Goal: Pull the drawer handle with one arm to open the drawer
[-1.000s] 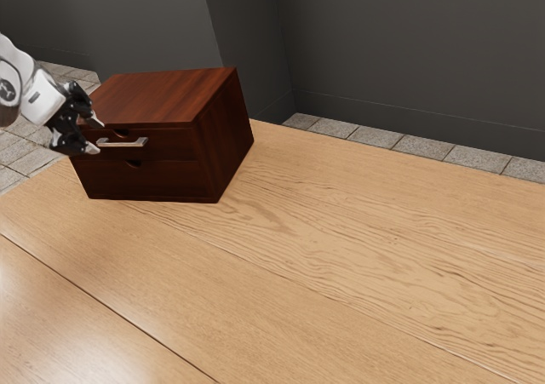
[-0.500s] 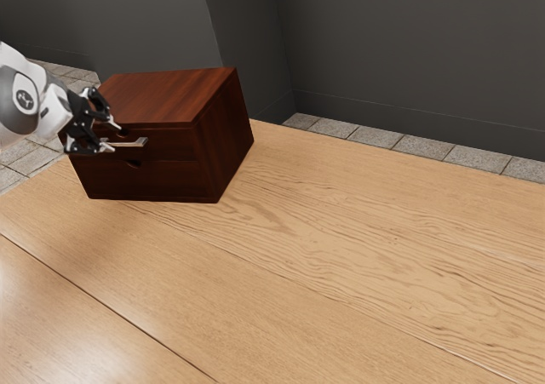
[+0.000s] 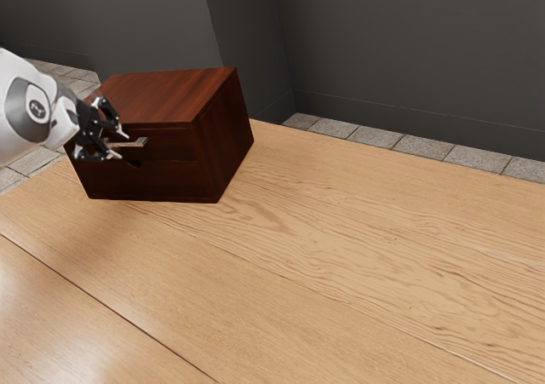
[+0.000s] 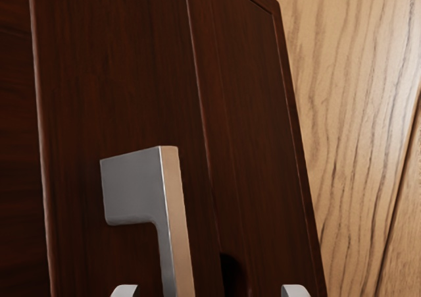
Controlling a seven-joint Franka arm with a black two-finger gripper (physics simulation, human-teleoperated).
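A dark red-brown wooden cabinet (image 3: 174, 94) stands on the table at the exterior view's left, with two drawer fronts on its face. The upper drawer (image 3: 166, 139) lies flush with the face and carries a grey metal handle (image 3: 129, 143). My gripper (image 3: 109, 137) is at that handle's left end, open, one finger above the bar and one below. Seen from the wrist, the handle (image 4: 164, 211) runs down between my two fingertips (image 4: 125, 289), with a gap on each side. The drawer front (image 4: 118, 80) is close behind it.
The light wooden table (image 3: 341, 256) stretches wide to the exterior view's right and front. A grey tiled floor strip (image 3: 426, 146) and dark walls lie behind the cabinet. My white arm (image 3: 25, 111) enters from the left edge.
My hand has moved right toward the cabinet and turned, bringing the open fingers around the handle's left end. The drawer and cabinet have not moved.
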